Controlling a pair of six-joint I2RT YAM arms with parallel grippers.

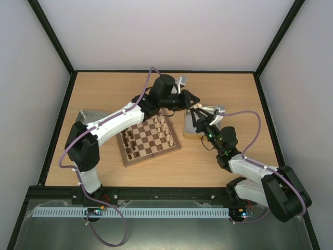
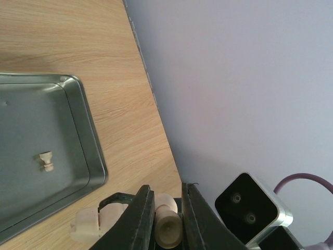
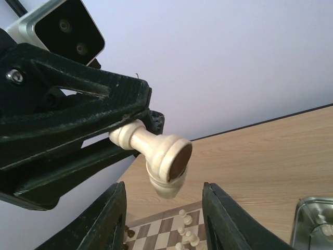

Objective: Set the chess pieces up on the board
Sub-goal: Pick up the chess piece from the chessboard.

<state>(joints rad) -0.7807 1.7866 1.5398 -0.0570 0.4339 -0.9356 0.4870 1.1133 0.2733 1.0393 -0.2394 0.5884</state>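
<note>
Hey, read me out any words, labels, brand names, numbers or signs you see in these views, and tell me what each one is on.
No text can be read in any view.
The board: checkered squares only, no letters or numbers on its border.
The metal tin: plain, no label.
The wrist camera housing: lenses only, no legible marking.

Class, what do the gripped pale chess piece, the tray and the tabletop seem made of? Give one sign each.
Pale chess piece: likely turned wood, smooth cream finish. Tray: metal, grey sheen and reflections. Tabletop: wood or laminate; visible grain.
</note>
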